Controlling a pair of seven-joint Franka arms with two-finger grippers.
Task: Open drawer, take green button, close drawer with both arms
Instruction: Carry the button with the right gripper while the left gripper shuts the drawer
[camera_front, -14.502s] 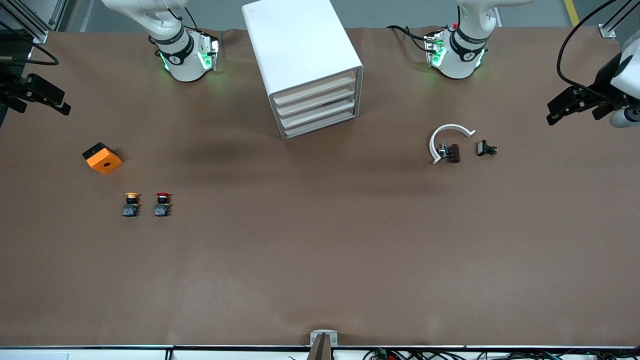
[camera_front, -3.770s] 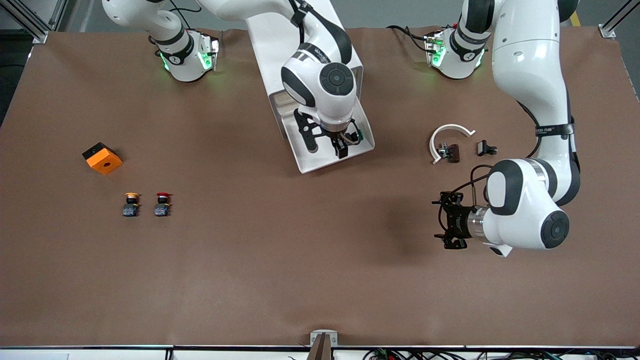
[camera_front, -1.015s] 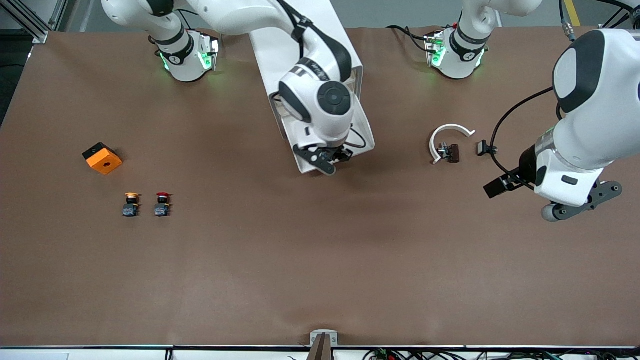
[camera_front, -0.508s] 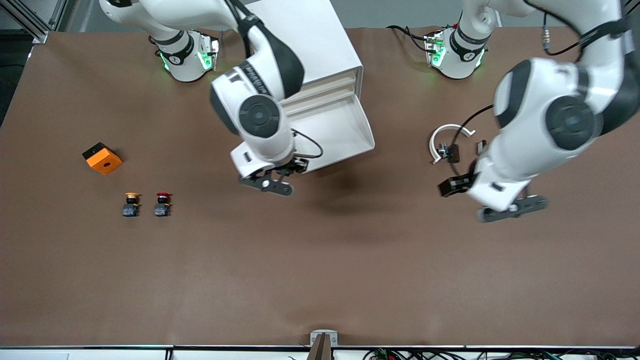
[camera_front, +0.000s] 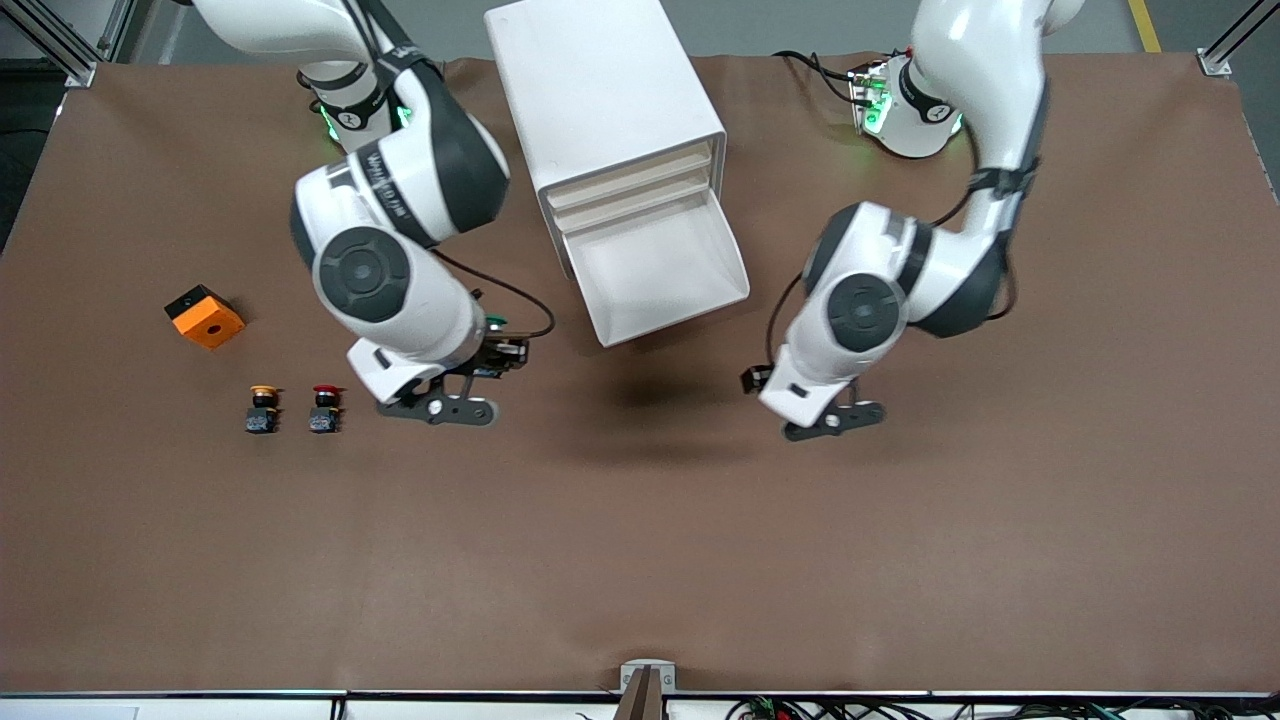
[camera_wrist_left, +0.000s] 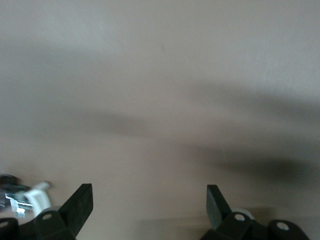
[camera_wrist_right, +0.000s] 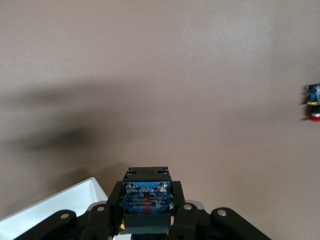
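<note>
The drawer (camera_front: 665, 275) stood pulled out from the foot of the cabinet (camera_front: 600, 90), its white tray bare in the front view. The right gripper (camera_front: 490, 345) hung over the table toward the right arm's end, between the drawer and the red button (camera_front: 324, 408). In the front view only a speck of green showed at its fingers. The right wrist view gave what the front view hid: the fingers (camera_wrist_right: 114, 205) were clenched on the grey-blue base of the button (camera_wrist_right: 146, 197), held up in the air, with a corner of the drawer's white rim (camera_wrist_right: 55, 207) at the frame's edge and the red button (camera_wrist_right: 313, 102) small in the distance.

The left gripper (camera_front: 775, 378) hung over the bare table, just off the drawer's front corner toward the left arm's end. The arm's bulk hid its fingers in the front view. The left wrist view showed the gripper (camera_wrist_left: 149, 202) with its fingers (camera_wrist_left: 80, 202) spread wide and nothing between them, brown table under them. At that view's edge sat a white curved piece (camera_wrist_left: 35, 196), not seen in the front view.

Near the right arm's end of the table, the yellow button (camera_front: 262, 408) stood beside the red one, and the orange block (camera_front: 204, 316) lay farther from the camera than both.
</note>
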